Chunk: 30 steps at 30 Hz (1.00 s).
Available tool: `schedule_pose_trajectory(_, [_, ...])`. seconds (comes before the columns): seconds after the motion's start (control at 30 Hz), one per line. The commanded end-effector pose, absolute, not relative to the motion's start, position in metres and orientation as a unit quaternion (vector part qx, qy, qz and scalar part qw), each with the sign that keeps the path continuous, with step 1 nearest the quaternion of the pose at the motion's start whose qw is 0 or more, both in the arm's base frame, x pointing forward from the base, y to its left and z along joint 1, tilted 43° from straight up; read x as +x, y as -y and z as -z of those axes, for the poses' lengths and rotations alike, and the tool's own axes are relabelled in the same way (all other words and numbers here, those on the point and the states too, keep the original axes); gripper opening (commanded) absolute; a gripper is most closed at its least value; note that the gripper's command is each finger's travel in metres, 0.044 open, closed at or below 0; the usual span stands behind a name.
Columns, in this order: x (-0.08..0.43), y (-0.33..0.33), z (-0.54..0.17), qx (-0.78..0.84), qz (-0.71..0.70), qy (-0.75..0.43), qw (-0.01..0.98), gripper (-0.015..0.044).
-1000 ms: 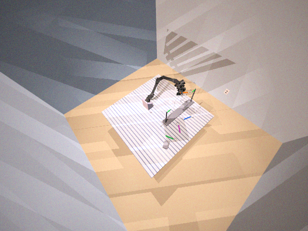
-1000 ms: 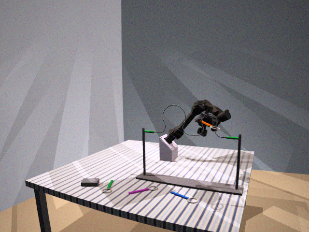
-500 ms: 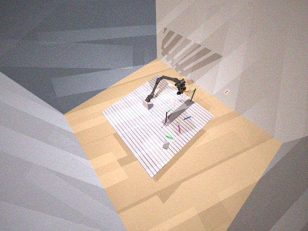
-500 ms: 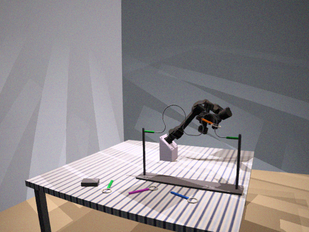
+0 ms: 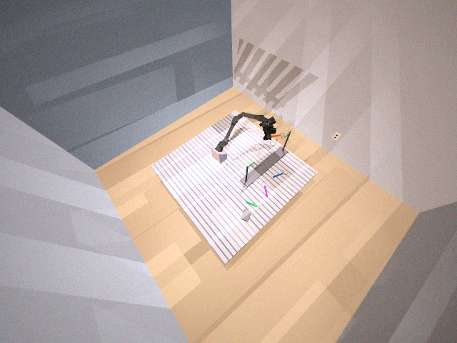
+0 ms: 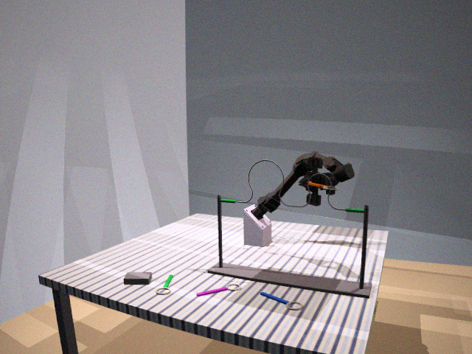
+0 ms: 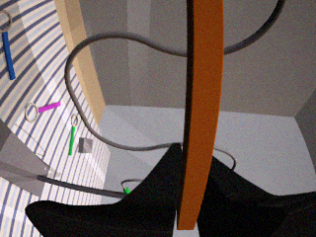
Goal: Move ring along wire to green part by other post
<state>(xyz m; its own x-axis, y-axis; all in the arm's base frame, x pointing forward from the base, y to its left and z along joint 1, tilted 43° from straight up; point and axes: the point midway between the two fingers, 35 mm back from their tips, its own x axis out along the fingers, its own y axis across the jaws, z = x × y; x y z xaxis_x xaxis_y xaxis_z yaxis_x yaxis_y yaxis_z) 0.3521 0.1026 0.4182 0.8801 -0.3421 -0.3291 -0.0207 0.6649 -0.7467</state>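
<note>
My gripper [image 5: 269, 137] [image 6: 307, 184] [image 7: 184, 149] is shut on the orange handle [image 5: 275, 136] [image 6: 317, 185] [image 7: 204, 99]. The handle is raised, nearly level and slightly tilted. Its ring [image 6: 335, 188] is around the right side of the smaller loop of the grey wire [image 6: 265, 160] [image 7: 118, 36], between the loop's top and the right green part [image 6: 355, 210] [image 5: 288, 134]. Whether ring and wire touch cannot be told. The ring is outside the wrist view. The other green part [image 6: 228, 200] [image 5: 250, 164] [image 7: 126, 191] is by the left post [image 6: 220, 236] [image 5: 246, 175].
The right post [image 6: 363, 247] [image 5: 285, 141] and left post stand on a grey base [image 6: 266, 274]. On the striped table lie a blue-handled ring [image 6: 274, 297] [image 7: 9, 56], a magenta one [image 6: 211, 291] [image 7: 49, 107], a green one [image 6: 167, 282] [image 7: 72, 140] and a grey block [image 6: 137, 278] [image 7: 85, 145].
</note>
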Motion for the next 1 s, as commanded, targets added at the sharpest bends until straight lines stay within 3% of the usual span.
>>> schedule_pose_trajectory(0.0, [0.352,-0.105,-0.417,-0.362,0.082,-0.23,0.9,-0.015])
schedule_pose_trajectory(0.97, [0.352,-0.143,-0.398,-0.061,-0.007,-0.247,0.967,-0.015])
